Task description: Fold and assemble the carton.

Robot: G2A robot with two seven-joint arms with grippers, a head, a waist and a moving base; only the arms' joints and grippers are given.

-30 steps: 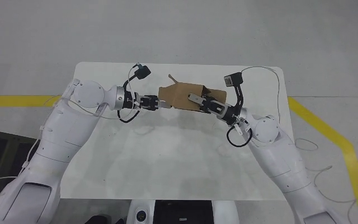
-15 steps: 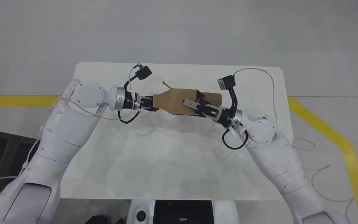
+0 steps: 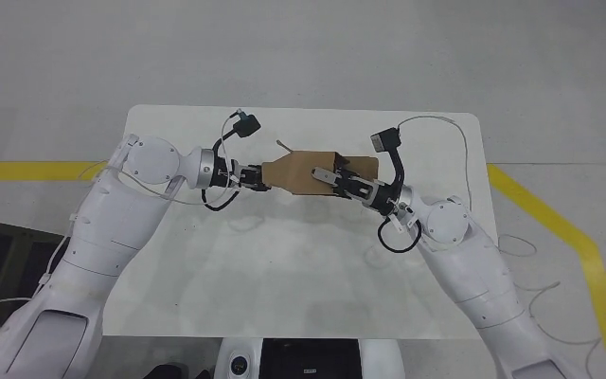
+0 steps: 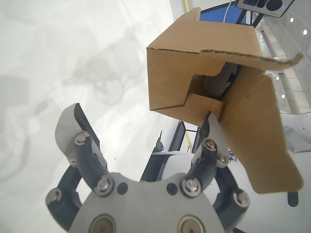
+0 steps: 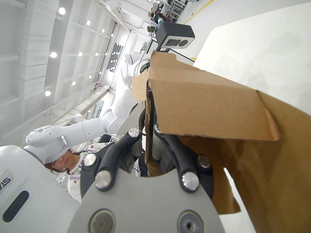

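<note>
The carton (image 3: 301, 171) is plain brown corrugated board, a squared-up tube with its long axis lying level and running from one gripper to the other. The white bench (image 3: 284, 275) lies beneath the carton, which sits over the bench's far middle part.

The carton's open end points at the left gripper (image 4: 143, 115). There the end flaps are partly turned in, leaving a gap into the hollow, and a large flap (image 4: 257, 134) stands out sideways from the carton. The left gripper's jaws are spread apart and hold nothing. One fingertip (image 4: 207, 127) is right at the edge of the carton's inner flap.

At the carton's other end, the right gripper (image 5: 149, 134) has its jaws clamped on a wall of the carton, one finger inside and one outside.
</note>
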